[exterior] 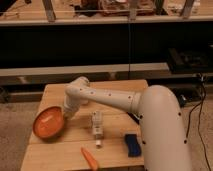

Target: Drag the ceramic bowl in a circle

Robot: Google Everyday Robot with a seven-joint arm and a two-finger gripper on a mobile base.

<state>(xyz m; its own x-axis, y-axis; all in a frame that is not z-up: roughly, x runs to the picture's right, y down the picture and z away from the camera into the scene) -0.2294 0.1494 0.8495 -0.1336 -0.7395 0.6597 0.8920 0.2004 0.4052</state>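
The ceramic bowl (pixel 49 123) is a wide, shallow orange dish with a darker rim. It is held at the left edge of the wooden table (pixel 115 90), partly overhanging it. My white arm reaches from the right across the table, and the gripper (pixel 65 112) sits at the bowl's right rim. The arm's wrist covers the gripper's tips where they meet the rim.
A small white bottle-like object (pixel 97 125) lies mid-table. A blue block (pixel 132 144) sits at the front right, and a small orange carrot-shaped piece (pixel 90 158) lies near the front edge. Dark shelving stands behind the table.
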